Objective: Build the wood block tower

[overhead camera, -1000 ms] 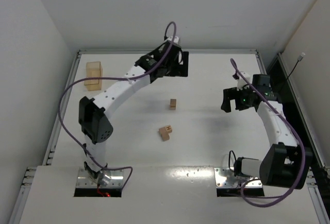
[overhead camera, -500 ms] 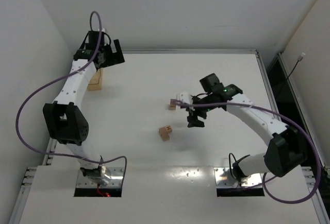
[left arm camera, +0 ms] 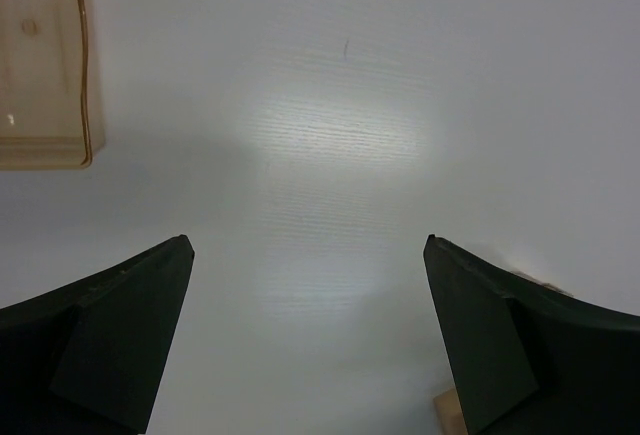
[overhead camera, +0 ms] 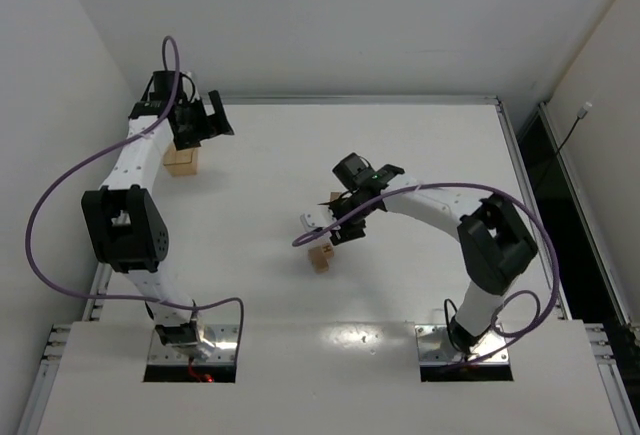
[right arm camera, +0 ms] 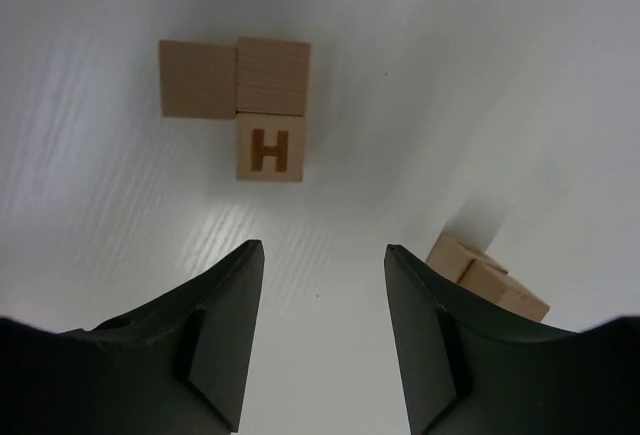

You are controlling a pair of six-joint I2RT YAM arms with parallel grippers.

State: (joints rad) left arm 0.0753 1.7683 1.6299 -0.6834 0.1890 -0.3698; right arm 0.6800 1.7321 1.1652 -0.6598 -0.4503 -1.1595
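While both of my arms reach out over the table (overhead camera: 430, 145), neither one carries anything. My right gripper (right arm camera: 321, 255) hangs above the middle of the table with its jaws partly open and nothing between them. Just ahead of its fingertips lie three wood blocks (right arm camera: 236, 105), set flush against one another in an L. Two sit side by side, and a third block (right arm camera: 269, 150), marked with a dark H, is tucked below the right-hand one. All three lie flat on the surface, one layer high. Off to the right in that wrist view sits a second cluster (right arm camera: 487, 279) of tan cubes, touching each other and apart from the L; how many it holds I cannot tell. From overhead, the same wood blocks (overhead camera: 320, 257) show just beside the right gripper (overhead camera: 344, 231), on its near side.

My left gripper (overhead camera: 216, 119) is at the far-left corner, jaws likewise parted and empty — the wrist view shows only table surface between the two fingers (left arm camera: 110, 345). A box stands just beside it, near the left edge. The gripper partly hides its top from overhead. In the left wrist view a glossy amber-tan shape (left arm camera: 40, 65) fills the upper-left corner and a sliver of wood (left arm camera: 448, 413) peeks past the right finger — the first of them belongs to the box.
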